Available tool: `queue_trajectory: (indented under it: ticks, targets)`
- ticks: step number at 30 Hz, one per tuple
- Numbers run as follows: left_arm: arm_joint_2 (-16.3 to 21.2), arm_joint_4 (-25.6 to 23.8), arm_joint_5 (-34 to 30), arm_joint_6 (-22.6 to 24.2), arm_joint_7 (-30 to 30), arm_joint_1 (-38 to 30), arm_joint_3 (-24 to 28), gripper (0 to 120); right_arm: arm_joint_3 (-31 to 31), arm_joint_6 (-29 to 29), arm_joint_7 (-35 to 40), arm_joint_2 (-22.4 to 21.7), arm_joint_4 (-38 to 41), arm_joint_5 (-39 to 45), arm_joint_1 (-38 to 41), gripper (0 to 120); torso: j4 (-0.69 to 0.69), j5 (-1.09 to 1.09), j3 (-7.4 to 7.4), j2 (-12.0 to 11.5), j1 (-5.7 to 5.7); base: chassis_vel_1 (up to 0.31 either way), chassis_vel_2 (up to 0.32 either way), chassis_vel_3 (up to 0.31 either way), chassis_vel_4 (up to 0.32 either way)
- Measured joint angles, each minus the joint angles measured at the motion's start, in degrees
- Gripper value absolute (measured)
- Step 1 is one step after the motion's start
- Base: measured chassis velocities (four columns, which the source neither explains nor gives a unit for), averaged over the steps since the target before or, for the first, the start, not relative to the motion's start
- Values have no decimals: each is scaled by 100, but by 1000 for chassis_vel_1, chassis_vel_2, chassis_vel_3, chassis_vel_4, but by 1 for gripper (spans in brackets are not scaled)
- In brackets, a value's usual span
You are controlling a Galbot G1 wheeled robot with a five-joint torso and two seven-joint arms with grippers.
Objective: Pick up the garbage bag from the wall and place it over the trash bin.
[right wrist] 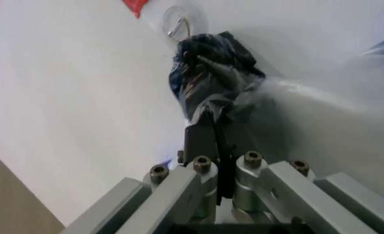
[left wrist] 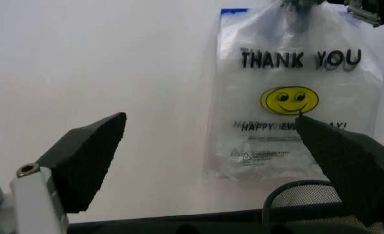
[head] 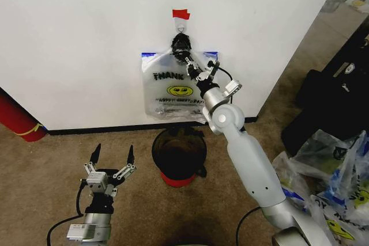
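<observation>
1. The big plain white wall with a black baseboard runs across the head view, and brownish carpet covers the floor in front of it.
2. The robot's grey-and-white right arm reaches up and forward from the lower right toward the wall.
3. The garbage bag, a thin clear crinkly plastic one, hangs flat against the wall. It has blue patches at the top corners, black "THANK YOU" print and a yellow smiley in the middle. Its handles are bunched into a dark wad just under the hook.
4. The small round black trash bin with a red base sits on the carpet right below the bag, close to the baseboard. The left wrist view catches its mesh rim under the bag.
5. The left gripper hangs low over the carpet, left of the bin and well apart from the bag, with its black fingers spread wide.
6. The right gripper is up at the bunched handles. In the right wrist view its jaws are pinched together on that dark wad.
7. The little metal hook sits just above the wad.
8. A short strip of red tape is stuck right above the hook.
</observation>
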Motion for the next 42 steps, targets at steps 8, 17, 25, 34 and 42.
queue_trajectory:
  ticks: [8, 17, 25, 34, 42]
  targets:
    - [29, 22, 9, 12, 1, -47, 47, 100, 44, -91, -23, -344, 768, -164, -715, 0, -2, 0, 0, 0, 0, 0, 0, 0, 0]
    - [47, 41, 8, 22, -10, -67, 96, 100, 153, -93, -51, -663, 1495, -536, -1584, 0, -2, 0, 0, 0, 0, 0, 0, 0, 0]
    - [40, -16, 50, 19, -29, -32, 132, 100, 248, -16, -81, -879, 2081, -1006, -2313, 0, -1, -1, -1, 1, 0, 0, 0, 0, 0]
    - [75, -64, 51, 7, -42, -21, 141, 100, 578, 202, -317, -1005, 2541, -1740, -3182, 0, -1, -1, 0, 1, -1, 0, 0, 0, 0]
    - [124, -39, 20, -2, -45, -78, 196, 100, 919, 565, -523, -1059, 2801, -2394, -4165, 0, -2, -1, 0, 1, 0, 0, 0, 0, 0]
